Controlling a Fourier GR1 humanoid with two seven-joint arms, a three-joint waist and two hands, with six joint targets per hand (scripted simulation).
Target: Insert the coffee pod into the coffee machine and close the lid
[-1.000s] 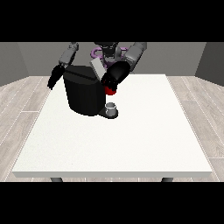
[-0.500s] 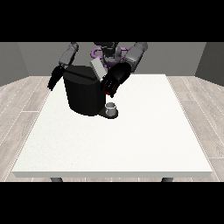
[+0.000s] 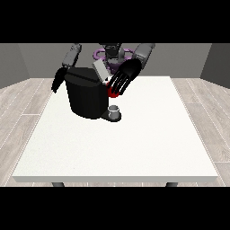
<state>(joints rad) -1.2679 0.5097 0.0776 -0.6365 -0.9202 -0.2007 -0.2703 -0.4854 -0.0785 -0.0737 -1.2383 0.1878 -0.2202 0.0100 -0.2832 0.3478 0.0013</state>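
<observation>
At the view's left, one hand (image 3: 58,81) hangs beside the upper left edge of the black coffee machine (image 3: 87,96), its dark fingers pointing down, though whether they are curled or straight I cannot tell from here. The machine stands on the far left part of the white table (image 3: 117,148), its grey lid (image 3: 100,71) tilted up, and a small grey thing (image 3: 114,110), possibly a cup, sits on its base in front. Above that, the hand at the view's right (image 3: 123,78) spreads straight, relaxed fingers over a red thing at the machine (image 3: 112,92), holding nothing that shows.
</observation>
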